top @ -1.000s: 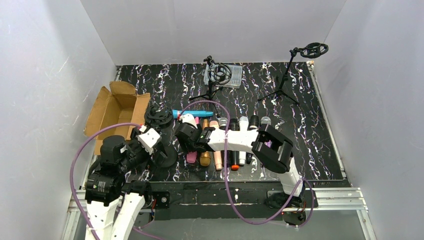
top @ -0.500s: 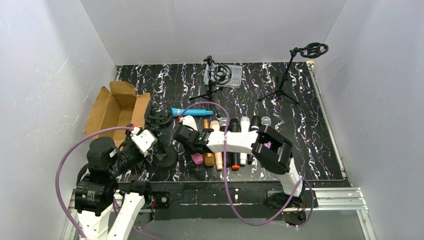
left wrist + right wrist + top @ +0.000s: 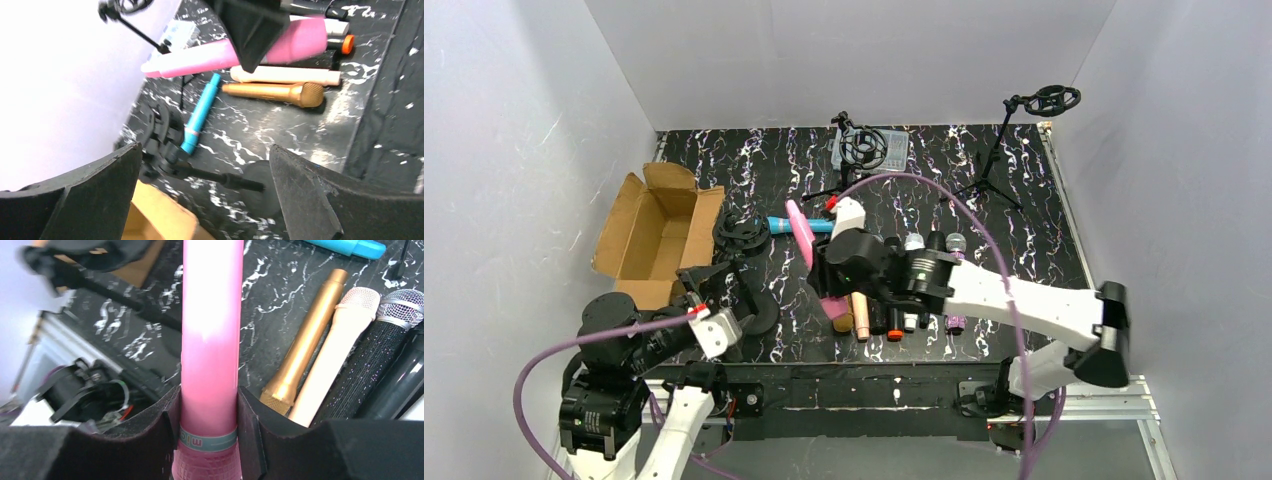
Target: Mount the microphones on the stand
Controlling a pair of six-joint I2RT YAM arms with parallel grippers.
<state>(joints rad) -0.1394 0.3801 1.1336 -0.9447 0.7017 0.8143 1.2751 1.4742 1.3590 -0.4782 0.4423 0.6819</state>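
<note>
My right gripper [image 3: 209, 435] is shut on the pink microphone [image 3: 212, 340] just above its grille head, and the handle points away from the wrist. From above, the pink microphone [image 3: 802, 232] hangs tilted over the row, with the right gripper [image 3: 829, 272] around it. A gold microphone [image 3: 305, 340], a peach one [image 3: 335, 355] and a black glitter one [image 3: 375, 365] lie side by side on the table. A teal microphone [image 3: 781, 225] lies further back. A low stand [image 3: 759, 305] with a round base sits at left. My left gripper [image 3: 205, 200] is open and empty above that stand [image 3: 210, 172].
An open cardboard box [image 3: 654, 225] stands at the left. Two tripod stands with ring clips stand at the back, one in the middle [image 3: 859, 150] and one at the right [image 3: 1014, 130]. White walls close in three sides. Purple cables loop over both arms.
My right gripper closed on the pink microphone and raised it out of the row, swinging its handle towards the back. The left arm rose, still open.
</note>
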